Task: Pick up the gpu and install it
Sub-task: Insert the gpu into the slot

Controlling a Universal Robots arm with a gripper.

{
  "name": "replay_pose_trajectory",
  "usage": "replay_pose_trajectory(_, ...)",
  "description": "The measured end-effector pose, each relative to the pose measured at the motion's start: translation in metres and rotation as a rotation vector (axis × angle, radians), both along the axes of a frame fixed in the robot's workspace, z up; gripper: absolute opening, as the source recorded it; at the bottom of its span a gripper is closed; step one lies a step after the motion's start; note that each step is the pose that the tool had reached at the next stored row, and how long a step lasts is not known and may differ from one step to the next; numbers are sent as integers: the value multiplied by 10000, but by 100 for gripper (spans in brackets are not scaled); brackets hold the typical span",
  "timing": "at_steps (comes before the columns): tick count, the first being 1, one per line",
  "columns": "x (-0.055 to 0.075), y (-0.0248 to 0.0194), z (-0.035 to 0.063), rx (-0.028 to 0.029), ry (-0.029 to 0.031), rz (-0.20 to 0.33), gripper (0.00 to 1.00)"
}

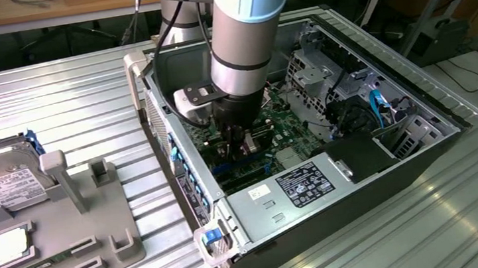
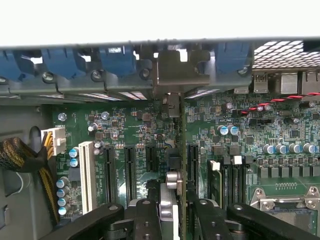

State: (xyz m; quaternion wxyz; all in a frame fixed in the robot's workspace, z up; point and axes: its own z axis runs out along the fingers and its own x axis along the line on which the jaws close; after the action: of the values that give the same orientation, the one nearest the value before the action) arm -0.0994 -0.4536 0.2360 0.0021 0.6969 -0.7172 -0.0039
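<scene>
A ribbed metal table (image 1: 67, 105) carries an open computer case (image 1: 437, 153), a black steel box lying on its side toward the table's far right corner, its green motherboard (image 1: 289, 139) facing up. Near the table's front left corner sits a grey moulded fixture (image 1: 96, 216), matte and blocky, with upright posts and a boxy silver hard drive (image 1: 9, 188) resting in one pocket.

The grey tubular arm reaches down into the case, and the gripper (image 1: 242, 140) hangs low over the motherboard, near the case's rear wall. In the wrist view its black fingers (image 2: 147, 220) stand partly closed on the gpu (image 2: 176, 150), which they hold upright and edge-on, running toward the case's rear wall, lined up among the black expansion slots (image 2: 130, 172). Its silvery bracket end meets the blue slot latches (image 2: 115, 60) along that wall.

The card looks light, thin and stiff, but fragile: a rigid board with small soldered parts and a delicate contact edge. Its flat faces near the upper edge seem the safest place to pinch, as the fingers do, keeping clear of the connector edge and the bracket. Smooth faces could slip under a sideways push.
</scene>
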Motion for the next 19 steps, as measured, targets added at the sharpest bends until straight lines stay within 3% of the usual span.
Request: replay_pose_trajectory(19,0,0,-49,-1,9,0,31)
